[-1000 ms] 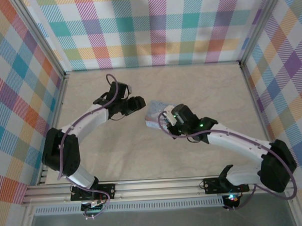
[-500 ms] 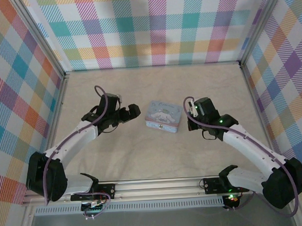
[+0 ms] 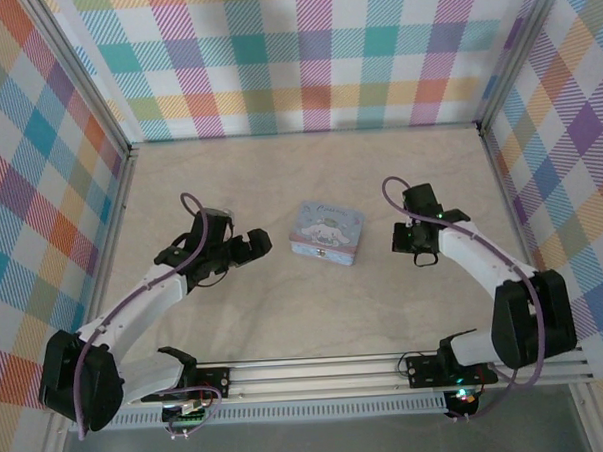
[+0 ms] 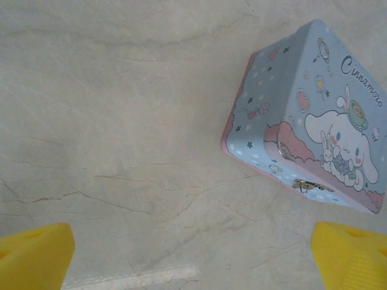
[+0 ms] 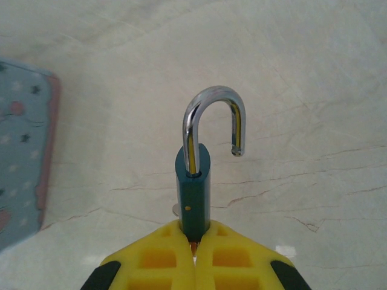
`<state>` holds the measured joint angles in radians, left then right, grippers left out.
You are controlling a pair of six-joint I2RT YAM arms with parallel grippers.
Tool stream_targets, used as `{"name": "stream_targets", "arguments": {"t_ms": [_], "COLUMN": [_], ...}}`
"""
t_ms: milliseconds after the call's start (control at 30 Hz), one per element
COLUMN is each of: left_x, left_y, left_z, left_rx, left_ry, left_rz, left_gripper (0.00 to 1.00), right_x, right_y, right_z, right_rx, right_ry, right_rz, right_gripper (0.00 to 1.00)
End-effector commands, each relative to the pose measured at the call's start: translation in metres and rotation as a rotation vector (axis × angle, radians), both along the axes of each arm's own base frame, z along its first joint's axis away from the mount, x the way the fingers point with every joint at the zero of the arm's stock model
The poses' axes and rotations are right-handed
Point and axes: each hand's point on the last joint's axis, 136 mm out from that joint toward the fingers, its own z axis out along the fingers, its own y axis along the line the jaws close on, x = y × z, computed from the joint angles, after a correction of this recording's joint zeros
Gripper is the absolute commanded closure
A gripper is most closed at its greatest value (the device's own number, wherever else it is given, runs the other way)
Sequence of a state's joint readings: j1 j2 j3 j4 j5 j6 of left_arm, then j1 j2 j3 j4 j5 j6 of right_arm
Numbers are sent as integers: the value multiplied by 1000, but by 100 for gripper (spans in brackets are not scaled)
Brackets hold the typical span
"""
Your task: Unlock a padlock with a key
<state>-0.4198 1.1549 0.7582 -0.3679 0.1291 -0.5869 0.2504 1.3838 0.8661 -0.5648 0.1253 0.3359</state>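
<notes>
right gripper [image 5: 195,243]: yellow fingers pressed together on the little dark teal padlock [image 5: 193,192], pinching the bottom of its body, so it's clamped on the lock

padlock: sticks straight out past the fingertips. Its shiny silver shackle [image 5: 213,121] is popped, with one leg in the body and the free end hanging out in the air, not seated

where the lock is: held up over the pale marble-look tabletop [image 3: 285,307], off to the right of the tin and not touching it

something under the lock: a small pale bit pokes out on the left of the body right by the fingers, honestly can't tell what it is

left gripper [image 3: 254,246]: wide apart, nothing between the jaws. From its wrist cam you get the two yellow fingertips [image 4: 33,257] down in the corners with bare table between them, and the tin at upper right

tin: pale blue rectangular tin [image 3: 327,233] with a white cartoon bunny-dog on the lid and a pink rim, sitting flat mid-table between the two arms, lid down, small brass clasp [image 4: 305,186] on the front

left gripper vs tin: pointed toward it from the left, close by but not touching

surroundings: pastel plaid walls [image 3: 304,56] on three sides
</notes>
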Motion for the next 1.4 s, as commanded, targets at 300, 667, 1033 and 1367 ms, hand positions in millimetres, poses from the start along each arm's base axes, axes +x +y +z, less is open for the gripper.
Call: {"name": "stream_targets", "arguments": {"t_ms": [300, 667, 1033, 1367], "left_x": [-4, -3, 7, 38], "left_y": [9, 10, 29, 85], "left_z": [0, -1, 13, 40], "left_rx": [-1, 1, 98, 355], "left_ry": [9, 12, -32, -208], "left_rz": [35, 53, 81, 179], "left_gripper": [0, 0, 0, 0], "right_x": [31, 34, 21, 19], "right_y": [-9, -16, -30, -62], "right_z": [-26, -34, 17, 59], "right_rx": [50, 56, 29, -92], "right_ry": [79, 109, -35, -302], "right_rz": [-87, -129, -159, -224], "right_gripper": [100, 79, 42, 0]}}
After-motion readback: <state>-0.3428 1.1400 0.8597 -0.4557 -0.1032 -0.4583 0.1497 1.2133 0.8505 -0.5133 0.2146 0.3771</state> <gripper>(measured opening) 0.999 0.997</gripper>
